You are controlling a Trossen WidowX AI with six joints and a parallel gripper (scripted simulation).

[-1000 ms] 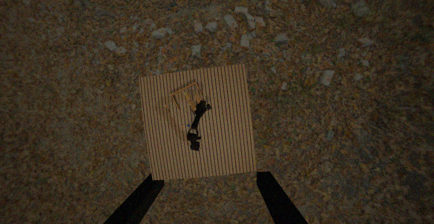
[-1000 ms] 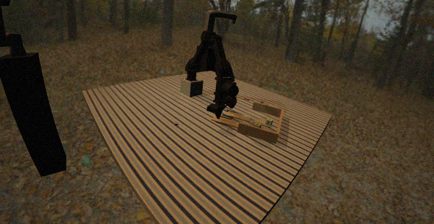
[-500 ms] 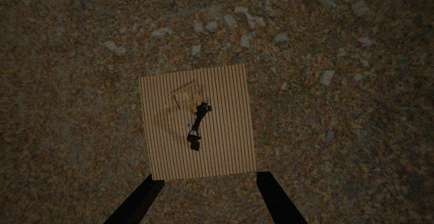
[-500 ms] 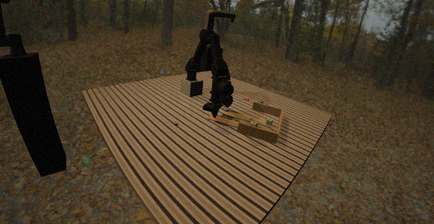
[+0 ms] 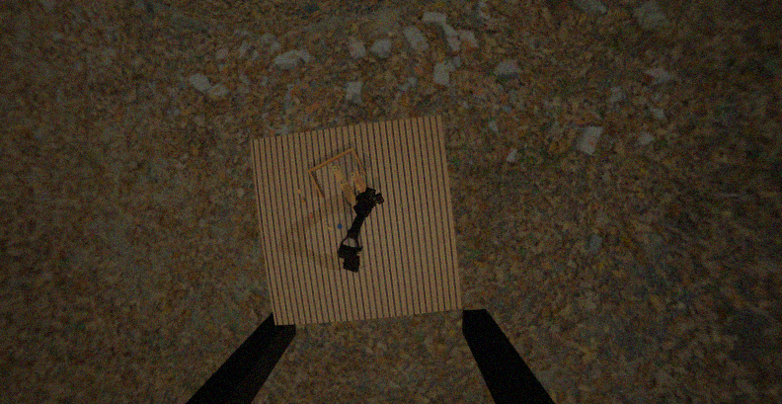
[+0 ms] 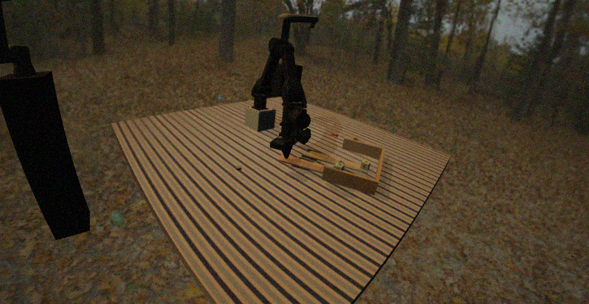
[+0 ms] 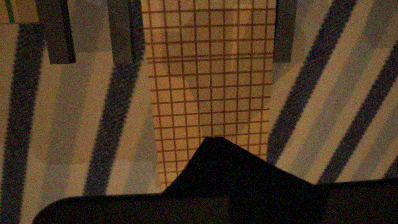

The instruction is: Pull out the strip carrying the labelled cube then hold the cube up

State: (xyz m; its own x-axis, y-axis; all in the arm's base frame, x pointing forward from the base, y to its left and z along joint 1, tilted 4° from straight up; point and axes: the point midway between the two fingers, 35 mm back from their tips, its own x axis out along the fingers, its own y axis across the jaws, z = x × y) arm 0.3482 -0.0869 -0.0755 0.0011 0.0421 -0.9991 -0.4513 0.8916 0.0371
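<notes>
Step in hand: the pull-out. The pincer (image 6: 285, 152) points straight down with its tip pressed on the near end of the gridded strip (image 7: 210, 75), apparently dragging it by friction rather than by a grasp.
Pincer: jaws fully together, nothing gripped between them; in the wrist view the dark tip covers the strip's end at 6 o'clock.
Strip: tan with a fine grid, running from the pincer toward 12 o'clock. Whether it is the whole one I cannot tell from these views.
Frame: a low wooden frame (image 6: 358, 180) sits at 3 o'clock of the pincer in the exterior view; several strips reach out of its open side across the striped table (image 6: 230, 219).
Cubes: two small cubes (image 6: 339, 164) rest on strips inside the frame, near its front wall. Any label is too small to read.
Next move: judged from here, lift off, open the jaws, travel toward the frame and come down over the labelled cube once it lies within reach.
Risk: the strip may skew and nudge its neighbours.
</notes>
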